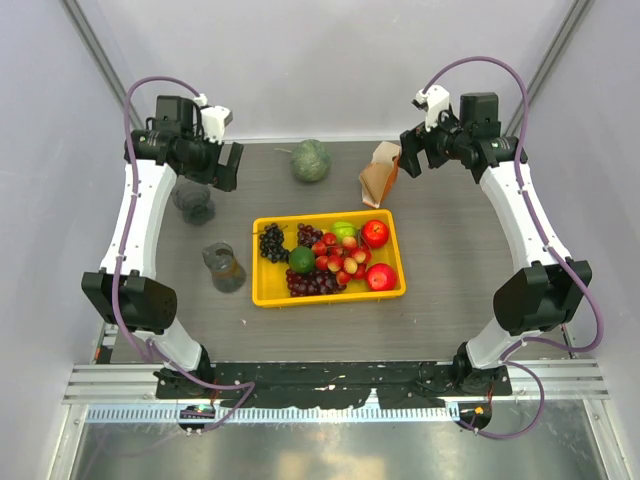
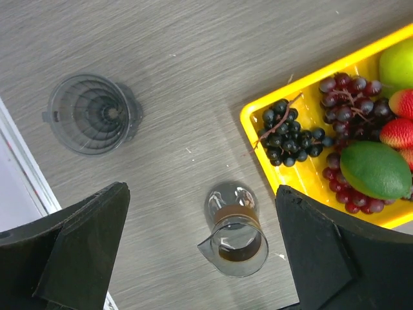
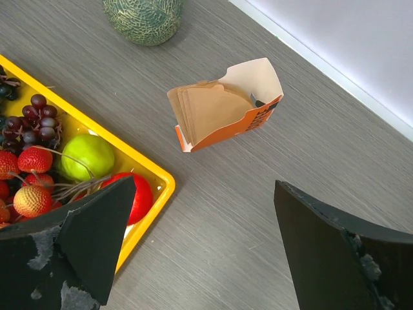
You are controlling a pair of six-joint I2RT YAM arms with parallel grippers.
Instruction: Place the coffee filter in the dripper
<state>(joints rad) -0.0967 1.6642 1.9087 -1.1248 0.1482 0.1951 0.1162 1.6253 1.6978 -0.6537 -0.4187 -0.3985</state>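
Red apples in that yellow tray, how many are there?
2: one apple at the yellow tray's far right corner, the other at its near right corner; more may hide under fruit.

Worktop: a matte grey wood-grain worktop (image 1: 440, 300) fills the middle of the top view.
Back: a plain pale lavender-white back wall (image 1: 330, 60) spans the top of the frame.
Sides: a left wall panel (image 1: 40, 200) and a right wall panel (image 1: 610, 200) in the same pale tone.
Frame: a grey metal post (image 1: 100, 50) slants in the upper left, a second post (image 1: 555, 50) in the upper right.
Near edge: a silver slotted rail (image 1: 330, 378) runs across the lower frame.
Bottom: a dull reflective metal sheet (image 1: 330, 450).
Light: soft and even, with faint shadows.
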